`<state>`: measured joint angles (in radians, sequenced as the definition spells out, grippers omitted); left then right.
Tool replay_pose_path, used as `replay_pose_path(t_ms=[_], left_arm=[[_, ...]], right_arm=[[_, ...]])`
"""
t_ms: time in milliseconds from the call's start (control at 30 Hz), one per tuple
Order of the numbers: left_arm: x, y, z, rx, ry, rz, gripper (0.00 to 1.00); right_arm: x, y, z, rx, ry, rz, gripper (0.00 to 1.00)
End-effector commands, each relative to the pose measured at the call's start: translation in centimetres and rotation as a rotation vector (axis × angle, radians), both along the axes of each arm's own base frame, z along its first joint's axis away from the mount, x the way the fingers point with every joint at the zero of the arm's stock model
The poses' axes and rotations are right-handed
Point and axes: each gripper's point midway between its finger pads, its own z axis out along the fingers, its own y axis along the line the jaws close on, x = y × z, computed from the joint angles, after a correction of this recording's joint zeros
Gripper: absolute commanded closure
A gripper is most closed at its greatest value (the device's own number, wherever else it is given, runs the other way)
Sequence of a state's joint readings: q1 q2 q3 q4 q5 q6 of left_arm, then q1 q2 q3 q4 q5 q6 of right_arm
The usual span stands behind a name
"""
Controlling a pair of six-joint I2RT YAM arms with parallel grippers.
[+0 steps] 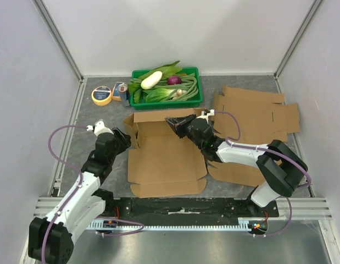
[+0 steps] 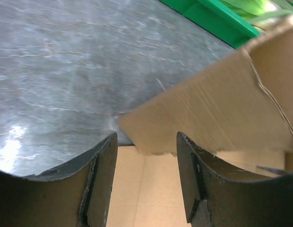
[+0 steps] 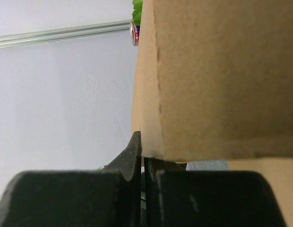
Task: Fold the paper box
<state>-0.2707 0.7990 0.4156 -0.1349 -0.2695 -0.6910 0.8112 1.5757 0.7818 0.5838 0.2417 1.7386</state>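
The paper box [image 1: 167,159] lies opened out as brown cardboard in the middle of the table, its back wall and left flap raised. My left gripper [image 1: 127,140] is at the left flap. In the left wrist view this gripper [image 2: 146,138] is open, and the flap's corner [image 2: 222,109] hangs just past the fingertips, with the box floor below. My right gripper [image 1: 174,124] is at the middle of the back wall. In the right wrist view it [image 3: 142,147] is shut, with the raised cardboard pinched between its fingertips.
A green tray [image 1: 170,104] of vegetables stands behind the box and also shows in the left wrist view [image 2: 217,19]. A yellow tape roll [image 1: 101,95] and a small can [image 1: 121,88] are at the back left. Another flat cardboard sheet [image 1: 257,113] lies on the right.
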Motion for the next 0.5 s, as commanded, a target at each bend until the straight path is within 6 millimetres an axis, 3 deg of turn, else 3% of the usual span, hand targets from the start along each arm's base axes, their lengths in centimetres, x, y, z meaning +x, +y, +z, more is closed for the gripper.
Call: replay_pose_path(t_ms=[0, 167, 367, 433, 467], left_arm=[[0.7, -3.7, 3.1, -0.056, -0.185, -0.230, 0.39], [1.2, -4.3, 3.3, -0.035, -0.189, -0.273, 0.36], [3.6, -5.4, 3.3, 0.025, -0.139, -0.328, 0.35], [3.9, -5.1, 2.9, 0.042, -0.131, -0.307, 0.32], [3.9, -4.9, 2.6, 0.053, -0.116, -0.294, 0.25]], right_arm=[[0.4, 0.3, 0.5, -0.002, -0.018, 0.006, 1.00], [0.4, 0.3, 0.3, -0.002, -0.016, 0.009, 1.00], [0.5, 0.5, 0.3, -0.003, -0.017, 0.010, 1.00], [0.5, 0.7, 0.4, -0.001, -0.016, 0.013, 1.00], [0.6, 0.7, 0.4, -0.001, -0.017, 0.015, 1.00]])
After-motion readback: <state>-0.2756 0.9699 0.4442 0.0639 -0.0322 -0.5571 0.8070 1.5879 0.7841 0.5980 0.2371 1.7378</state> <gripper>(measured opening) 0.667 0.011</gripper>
